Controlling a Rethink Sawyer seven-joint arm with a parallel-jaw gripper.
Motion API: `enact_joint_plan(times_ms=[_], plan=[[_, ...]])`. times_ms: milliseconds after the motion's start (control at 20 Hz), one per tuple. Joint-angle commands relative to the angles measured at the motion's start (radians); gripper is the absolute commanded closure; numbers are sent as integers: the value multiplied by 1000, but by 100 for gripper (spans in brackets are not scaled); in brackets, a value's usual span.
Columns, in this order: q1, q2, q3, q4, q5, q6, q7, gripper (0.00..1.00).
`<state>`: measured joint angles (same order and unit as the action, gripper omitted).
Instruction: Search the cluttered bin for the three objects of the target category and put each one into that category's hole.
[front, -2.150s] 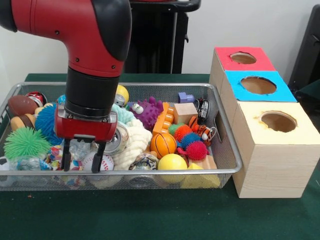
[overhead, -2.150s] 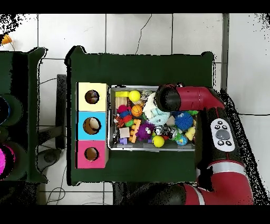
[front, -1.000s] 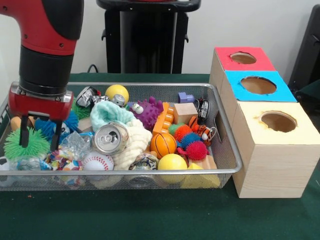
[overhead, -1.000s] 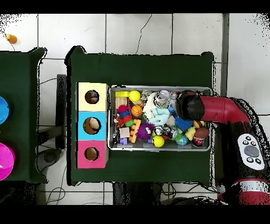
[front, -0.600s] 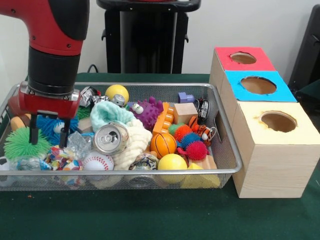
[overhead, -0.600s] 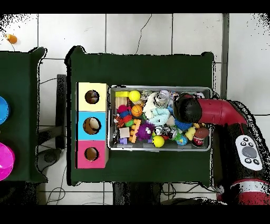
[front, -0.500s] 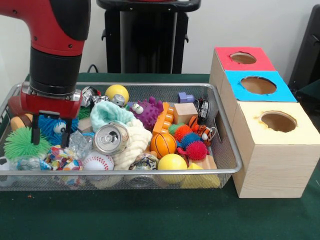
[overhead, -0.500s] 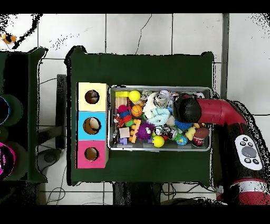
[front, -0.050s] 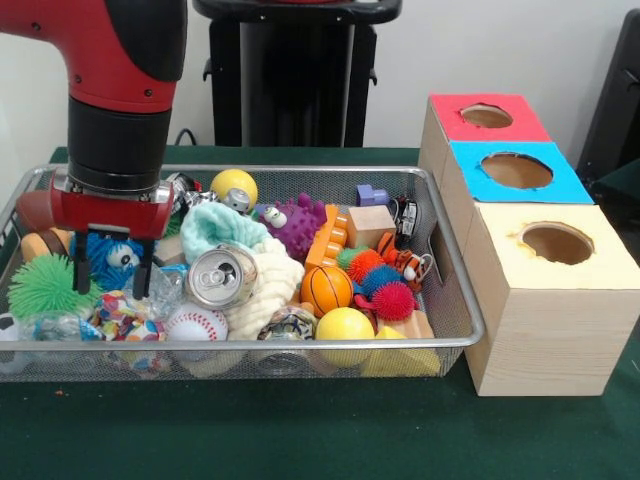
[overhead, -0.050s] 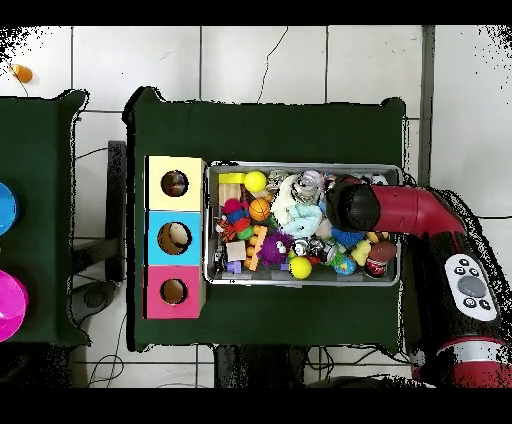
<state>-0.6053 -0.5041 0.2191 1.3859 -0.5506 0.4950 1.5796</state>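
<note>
Gripper (front, -0.050s: 112, 272) has slid sideways from the green spiky ball (front, -0.050s: 48, 284) and now stands with jaws apart, straddling the blue furry toy (front, -0.050s: 112, 254) in the wire bin (front, -0.050s: 455, 290). Probably the target pick; nothing gripped yet, category unclear.

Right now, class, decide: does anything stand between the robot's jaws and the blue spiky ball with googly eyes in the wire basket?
Nothing visible does. The gripper hangs open over the blue spiky ball with googly eyes, one jaw at each side in the front view. The red arm hides part of it from overhead.
</note>
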Motion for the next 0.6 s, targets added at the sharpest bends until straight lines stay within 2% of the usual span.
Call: enact_joint_plan(times_ms=[50,300,600], plan=[[-27,23,94,95,-16,33,-98,0],[-30,28,100,97,-40,-23,-78,0],[-20,47,92,85,-52,-38,-65,0]])
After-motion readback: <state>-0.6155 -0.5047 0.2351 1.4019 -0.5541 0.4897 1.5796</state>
